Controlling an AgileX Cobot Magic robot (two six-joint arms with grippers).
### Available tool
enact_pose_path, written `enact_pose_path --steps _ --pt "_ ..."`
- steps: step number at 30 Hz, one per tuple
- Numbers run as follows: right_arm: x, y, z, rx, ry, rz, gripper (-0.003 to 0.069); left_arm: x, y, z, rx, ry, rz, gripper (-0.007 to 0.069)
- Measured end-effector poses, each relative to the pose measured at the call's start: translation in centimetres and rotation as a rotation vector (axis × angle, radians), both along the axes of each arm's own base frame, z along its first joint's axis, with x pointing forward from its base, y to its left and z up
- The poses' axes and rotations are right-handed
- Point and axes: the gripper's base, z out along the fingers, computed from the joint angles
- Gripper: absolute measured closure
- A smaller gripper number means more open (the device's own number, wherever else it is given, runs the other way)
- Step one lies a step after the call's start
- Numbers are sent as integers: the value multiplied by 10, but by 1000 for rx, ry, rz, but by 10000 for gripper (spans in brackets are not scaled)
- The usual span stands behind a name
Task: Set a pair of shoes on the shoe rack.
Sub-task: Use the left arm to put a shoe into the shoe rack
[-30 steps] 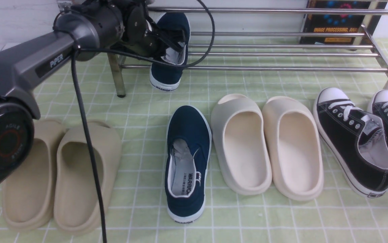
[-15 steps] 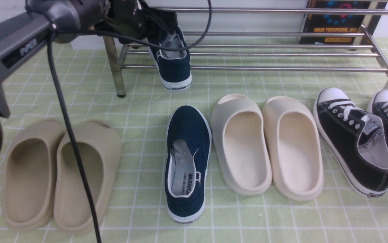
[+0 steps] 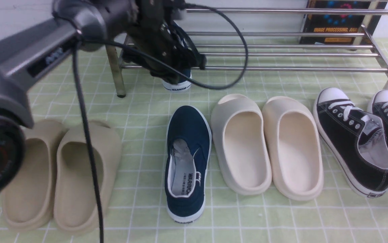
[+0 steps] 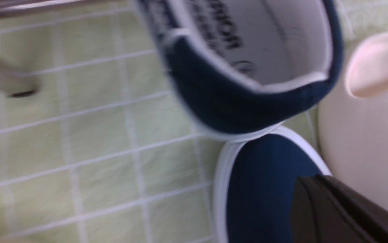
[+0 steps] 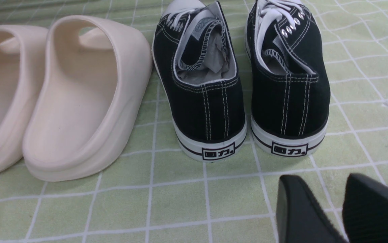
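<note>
Left gripper (image 3: 179,69) sat low over the left end of the shoe rack (image 3: 281,54), right on top of the rack-side navy slip-on (image 3: 177,85). In front view only that shoe's white heel with the WARRIOR print showed. It poked out in front of and below the front chrome tube, just right of the metal leg (image 3: 114,72). The rest was hidden by the gripper and its cable, so I couldn't tell whether it rested on the tubes.

Left wrist view was blurred. It showed the heel opening and white lining of that shoe, plus one black finger (image 4: 342,209) in a corner, apart from the shoe. Left jaws: couldn't tell, gripping or let go.

Floor-side navy slip-on (image 3: 187,162) lay flat on the green checked cloth (image 3: 146,111), toe toward the rack. It sat between the beige slides (image 3: 72,175) and the cream slides (image 3: 241,145), just beside the cream ones.

Black lace-up sneakers (image 3: 356,138) were at far right. Right gripper (image 5: 329,192) showed only in its own wrist view, over bare cloth near those sneakers' heels, fingers parted with nothing between them.

A book (image 3: 335,23) stood behind the rack's right end.
</note>
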Motion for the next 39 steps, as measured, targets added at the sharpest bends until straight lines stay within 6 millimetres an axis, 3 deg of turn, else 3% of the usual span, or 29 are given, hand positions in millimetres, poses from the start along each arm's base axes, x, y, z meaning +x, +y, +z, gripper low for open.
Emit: enact_pose_path --steps 3,6,19,28,33,34,37,39 --pt "0 0 0 0 0 0 419 10 -5 -23 13 -1 7 638" --pt "0 0 0 0 0 0 419 15 0 -33 52 -10 45 638" --pt "0 0 0 0 0 0 419 28 9 -24 86 -144 135 638" --pt "0 0 0 0 0 0 419 33 21 -25 89 -142 163 632" --pt "0 0 0 0 0 0 419 33 21 -24 91 -142 163 533" --pt "0 0 0 0 0 0 419 33 21 -23 93 -140 165 482" --pt "0 0 0 0 0 0 419 29 24 -9 98 -115 189 361" --pt "0 0 0 0 0 0 419 26 26 2 96 -110 199 328"
